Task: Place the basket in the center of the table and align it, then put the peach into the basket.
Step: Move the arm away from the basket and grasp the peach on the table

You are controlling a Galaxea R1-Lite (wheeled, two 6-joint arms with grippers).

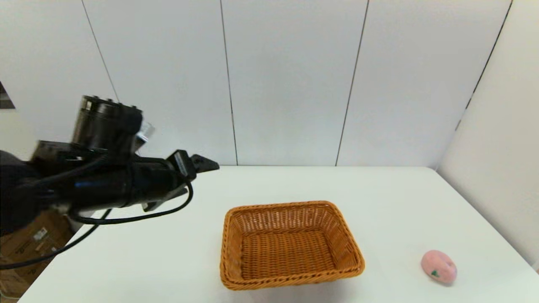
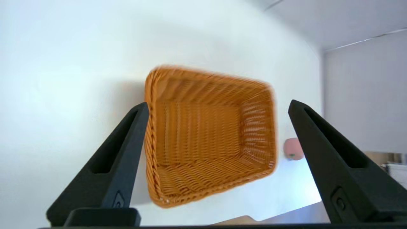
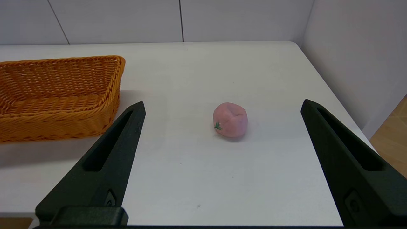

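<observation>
A: What sits closest to the head camera?

B: The left arm. It reaches in from nine o'clock, raised over the left edge of the surface (image 1: 168, 261), with a black cable looping under it. The left end effector (image 1: 191, 179) points toward three o'clock, above the surface and well apart from everything on it.

A: Are its fingers spread?

B: Wide, going by the left wrist view. The two black fingers (image 2: 114, 171) stand far apart with nothing between them but the basket farther off. They touch nothing.

A: Next to the right?

B: The basket (image 1: 290, 246), orange-brown wicker, standing upright and empty near the front middle of the surface, around six o'clock of its centre. Its long sides run roughly level with the front edge, though it looks turned a little.

A: And the peach?

B: The peach (image 1: 438, 267) lies on the bare surface at about four o'clock, near the front right corner, well apart from the basket. It is pale pink with a small green leaf mark facing the camera.

A: The right arm?

B: Out of the head view. Its wrist camera shows the right end effector (image 3: 222, 159) spread wide, hanging over the surface with the peach (image 3: 230, 120) framed between its fingers farther off, untouched. The basket (image 3: 57, 95) shows off to one side.
</observation>
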